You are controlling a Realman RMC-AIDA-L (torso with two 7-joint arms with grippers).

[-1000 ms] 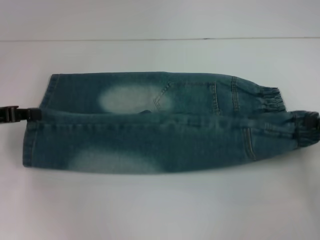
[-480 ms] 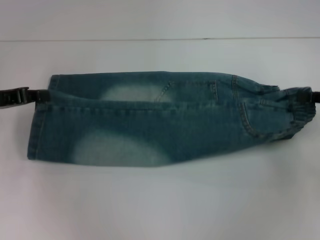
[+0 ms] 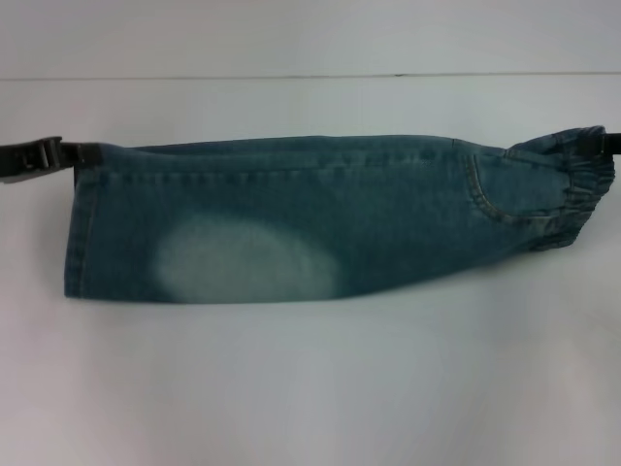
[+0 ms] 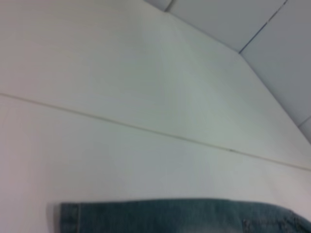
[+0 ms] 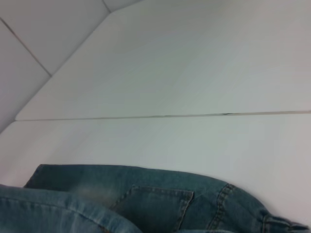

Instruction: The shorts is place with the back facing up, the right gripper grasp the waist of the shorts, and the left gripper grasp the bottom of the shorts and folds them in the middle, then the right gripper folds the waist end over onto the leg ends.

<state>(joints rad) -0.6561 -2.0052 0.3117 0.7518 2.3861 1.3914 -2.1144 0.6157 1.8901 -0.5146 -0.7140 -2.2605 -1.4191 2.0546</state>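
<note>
The blue denim shorts [image 3: 291, 223] lie lengthwise across the white table, doubled over along their length, with a pale faded patch on the upper layer. The elastic waist [image 3: 582, 184] is at the right and the leg hems [image 3: 82, 233] at the left. At the far left corner my left gripper [image 3: 73, 155] is shut on the leg hem. My right gripper [image 3: 609, 144] shows only as a dark tip at the picture's right edge, shut on the far corner of the waist. The left wrist view shows a strip of denim [image 4: 170, 216], and the right wrist view a back pocket [image 5: 155, 201].
A thin seam [image 3: 291, 76] runs across the white table behind the shorts. Bare table surface [image 3: 310, 388] stretches in front of the shorts and behind them. Pale floor tiles [image 4: 272, 43] show beyond the table's far corner.
Both grippers moved away from me, carrying the near long edge of the shorts over the far half. The upper layer now covers the lower one and the back pockets are hidden from the head view.
</note>
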